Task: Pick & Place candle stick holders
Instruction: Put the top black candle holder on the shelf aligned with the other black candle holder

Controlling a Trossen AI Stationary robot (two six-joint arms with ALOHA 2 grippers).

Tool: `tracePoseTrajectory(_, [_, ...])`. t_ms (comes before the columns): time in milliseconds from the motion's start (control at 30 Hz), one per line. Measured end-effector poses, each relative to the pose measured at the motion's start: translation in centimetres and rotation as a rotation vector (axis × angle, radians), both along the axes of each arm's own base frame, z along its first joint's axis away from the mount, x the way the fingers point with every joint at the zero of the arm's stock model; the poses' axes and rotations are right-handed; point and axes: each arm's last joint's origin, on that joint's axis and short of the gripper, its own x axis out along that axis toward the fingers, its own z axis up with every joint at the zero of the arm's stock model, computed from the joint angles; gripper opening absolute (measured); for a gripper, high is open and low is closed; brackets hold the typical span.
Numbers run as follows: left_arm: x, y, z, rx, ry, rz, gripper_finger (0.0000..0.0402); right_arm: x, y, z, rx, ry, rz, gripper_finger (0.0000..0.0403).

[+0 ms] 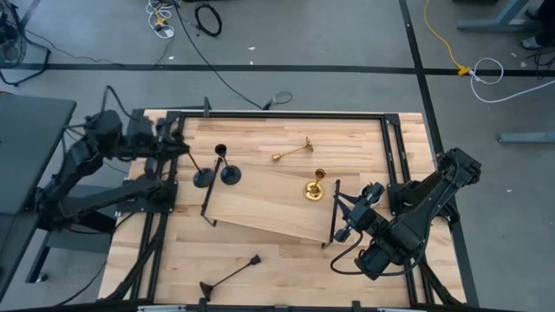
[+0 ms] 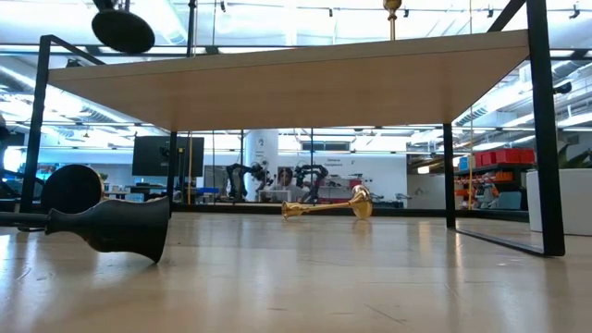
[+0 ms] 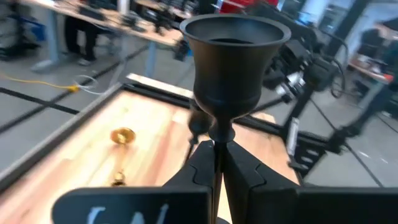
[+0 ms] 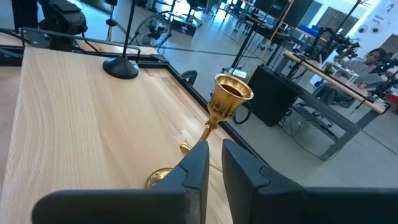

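Note:
My left gripper at the table's left is shut on a black candle stick holder, whose disc base hangs by the raised board's left end. Another black one stands upright on its base on the board. A gold one stands on the board's right part, just beyond my right gripper, whose fingers have a narrow gap with nothing in it. A gold one lies on its side at the far side. A black one lies near the front edge. My left gripper pinches the black holder's thin stem between its two fingers, just below the cup. The fingers come roughly level from the table's left and lie across the stem. The holder is tilted and lifted clear, its base in the air above the board's left end.
The wooden board stands raised on thin black bar legs in the table's middle. Dark frame rails run along the table's sides. Cables lie on the floor beyond the far edge.

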Motion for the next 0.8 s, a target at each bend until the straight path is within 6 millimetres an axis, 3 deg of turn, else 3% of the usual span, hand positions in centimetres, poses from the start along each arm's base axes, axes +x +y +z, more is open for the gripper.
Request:
tracePoseTrajectory(167, [1.2,0.3,-1.4,0.003,-0.003,-0.057,0.0013,0.0,0.0,0.0,0.001,0.002,0.0,0.0049])
tracePoseTrajectory(533, [1.7,-0.7,-1.4,-0.034,-0.018,-0.164,0.0013,0.0,0.0,0.0,-0.012,0.001,0.002,0.0049])
tracePoseTrajectory(800, [3.6,-1.2,-3.6,-0.049,-0.039,-0.22,0.0013,0.0,0.0,0.0,-0.018,-0.003,0.002,0.0049])
